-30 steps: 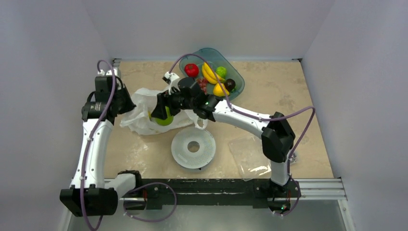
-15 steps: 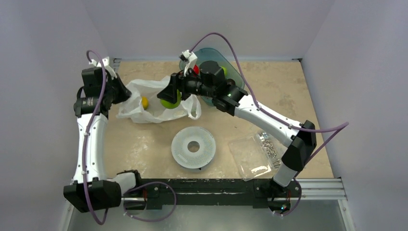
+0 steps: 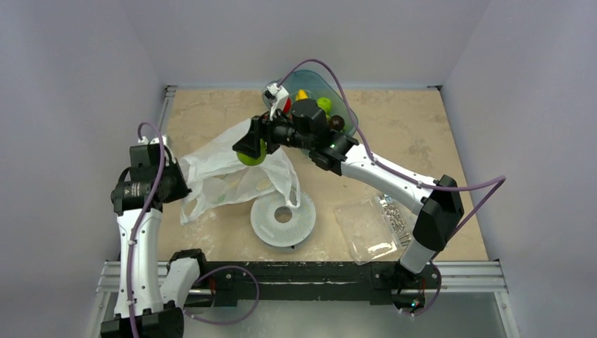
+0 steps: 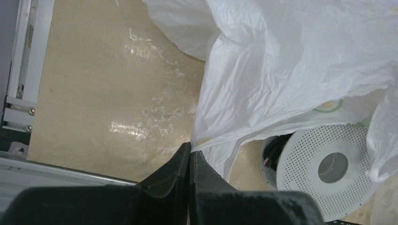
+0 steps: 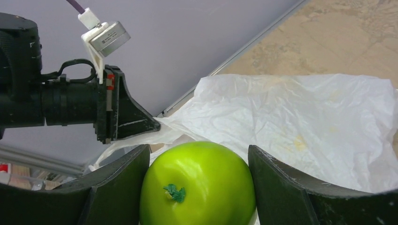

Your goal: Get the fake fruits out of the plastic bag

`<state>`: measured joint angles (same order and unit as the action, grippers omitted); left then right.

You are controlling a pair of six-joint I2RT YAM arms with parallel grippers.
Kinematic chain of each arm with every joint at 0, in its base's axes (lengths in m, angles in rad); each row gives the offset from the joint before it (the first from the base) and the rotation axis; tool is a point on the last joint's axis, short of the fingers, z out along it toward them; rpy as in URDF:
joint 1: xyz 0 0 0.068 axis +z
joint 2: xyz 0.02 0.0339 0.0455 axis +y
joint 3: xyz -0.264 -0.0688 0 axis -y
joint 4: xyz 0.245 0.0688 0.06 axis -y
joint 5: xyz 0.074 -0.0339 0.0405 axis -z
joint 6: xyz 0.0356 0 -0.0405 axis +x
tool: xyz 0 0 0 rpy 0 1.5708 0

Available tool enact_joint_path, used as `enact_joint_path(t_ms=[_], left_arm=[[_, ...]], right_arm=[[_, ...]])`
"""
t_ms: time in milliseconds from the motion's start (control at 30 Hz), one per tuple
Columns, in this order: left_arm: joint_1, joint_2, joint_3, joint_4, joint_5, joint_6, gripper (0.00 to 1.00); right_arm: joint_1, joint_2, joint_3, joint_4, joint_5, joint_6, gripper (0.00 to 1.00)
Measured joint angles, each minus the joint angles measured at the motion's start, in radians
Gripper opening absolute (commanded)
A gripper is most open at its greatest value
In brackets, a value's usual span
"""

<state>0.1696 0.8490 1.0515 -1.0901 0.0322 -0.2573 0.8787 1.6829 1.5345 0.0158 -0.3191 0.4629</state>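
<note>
Just above the bag's (image 3: 218, 176) raised edge, the green apple (image 5: 197, 187) sits clamped in the right gripper (image 5: 198, 152), off the table, while the left gripper (image 4: 190, 152), fingers closed, pinches the bag's near side, film draping onto a white disc (image 3: 296, 222), bowl (image 3: 348, 113) behind.

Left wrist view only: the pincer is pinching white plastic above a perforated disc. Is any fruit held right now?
Observer: Yes. The right pincer grips a green apple.
Operator: Is it clear of the plastic bag?
Observer: From above, it sits at the bag's lifted edge. I cannot tell whether they touch.
Operator: Any more elsewhere?
Observer: Several fruits lie in a teal bowl beyond the apple.
</note>
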Motion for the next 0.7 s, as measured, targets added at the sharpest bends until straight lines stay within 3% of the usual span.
enact_joint_path(t_ms=[333,700], left_arm=[[-0.009,-0.01,0.027,-0.117,-0.013,-0.003,0.0],[-0.009,-0.109,0.003,-0.117,0.084,-0.077,0.0]], right_arm=[[-0.036,0.0,-0.005,-0.016,0.196,-0.056,0.0],[-0.314,0.047,-0.018,-0.069,0.336,-0.058,0.0]])
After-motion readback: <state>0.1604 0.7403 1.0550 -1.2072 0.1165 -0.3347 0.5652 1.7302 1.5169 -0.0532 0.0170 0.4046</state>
